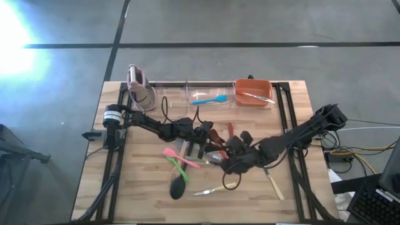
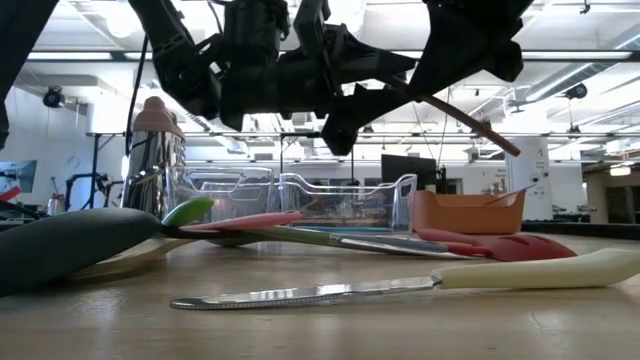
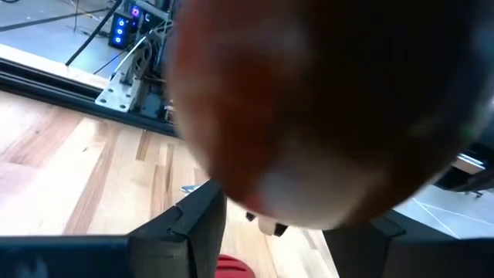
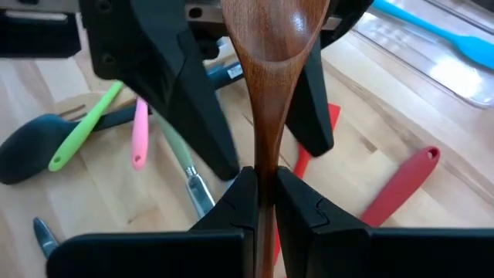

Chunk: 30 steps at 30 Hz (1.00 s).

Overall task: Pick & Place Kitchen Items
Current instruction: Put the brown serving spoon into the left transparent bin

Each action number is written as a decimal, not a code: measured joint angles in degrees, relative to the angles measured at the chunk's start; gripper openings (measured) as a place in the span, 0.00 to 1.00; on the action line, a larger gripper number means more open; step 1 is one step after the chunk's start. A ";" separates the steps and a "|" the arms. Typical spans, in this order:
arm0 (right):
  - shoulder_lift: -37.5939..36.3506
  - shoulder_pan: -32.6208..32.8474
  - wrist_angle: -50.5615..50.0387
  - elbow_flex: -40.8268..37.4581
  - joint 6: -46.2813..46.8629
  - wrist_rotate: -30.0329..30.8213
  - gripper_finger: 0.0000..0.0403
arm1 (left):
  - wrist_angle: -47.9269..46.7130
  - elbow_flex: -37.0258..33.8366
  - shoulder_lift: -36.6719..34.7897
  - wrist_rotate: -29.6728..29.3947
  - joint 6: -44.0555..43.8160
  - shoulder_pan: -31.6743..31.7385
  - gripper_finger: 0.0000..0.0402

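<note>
Utensils lie scattered across the middle of the worktop (image 1: 125, 187), and starting at the left, the left tool (image 1: 203, 139) hangs over the centre with its fingers apart, something reddish-brown pressed right against its camera — probably the spoon bowl, though I cannot tell whether it touches. Below it sit the black ladle (image 1: 177, 187), the green spatula (image 1: 178, 166) and the pink spatula (image 1: 178, 156), crossing one another; a pale-handled knife (image 1: 209, 190) lies nearer the front edge. Further right, the right tool (image 4: 260, 197) is clamped on the slim neck of a wooden spoon (image 4: 266, 85), held clear of the worktop with its bowl pointing toward the left arm. The spoon looks light, stiff and smooth — a grip on the narrow neck may let it swivel, so a firm pinch seems wise. A red spatula (image 4: 401, 185) lies on the wood near it. Along the back edge stand the clear bins (image 1: 209, 94), one holding a blue spatula (image 1: 209, 99), and the orange bin (image 1: 253, 92). Room is tight between the two arms; to the right the worktop is more open.
</note>
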 joint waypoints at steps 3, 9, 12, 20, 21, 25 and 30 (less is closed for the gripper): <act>0.00 -0.25 0.72 0.00 -0.99 0.00 0.03 | 0.00 0.16 -0.04 0.21 0.02 0.00 0.48; 0.02 -0.61 1.40 -0.04 -1.94 -0.26 0.03 | 0.07 0.16 -0.07 0.42 -0.01 -0.02 0.33; 0.02 -0.67 2.07 -0.04 -1.81 -0.22 0.03 | 0.05 0.16 -0.09 -0.13 0.12 0.01 0.20; 0.02 -0.69 2.28 -0.04 -1.86 -0.13 0.03 | -0.44 0.16 -0.09 0.24 0.97 0.02 0.14; 0.02 -0.69 2.29 -0.04 -1.89 -0.15 0.03 | -0.44 0.14 -0.09 0.43 0.99 0.02 0.14; 0.02 -0.69 2.52 -0.02 -2.48 -1.30 0.05 | -0.51 0.15 -0.09 1.41 1.03 0.02 0.13; -1.10 -0.41 1.92 0.02 -3.25 -2.69 0.18 | -1.36 0.15 -0.28 2.78 1.14 0.11 0.12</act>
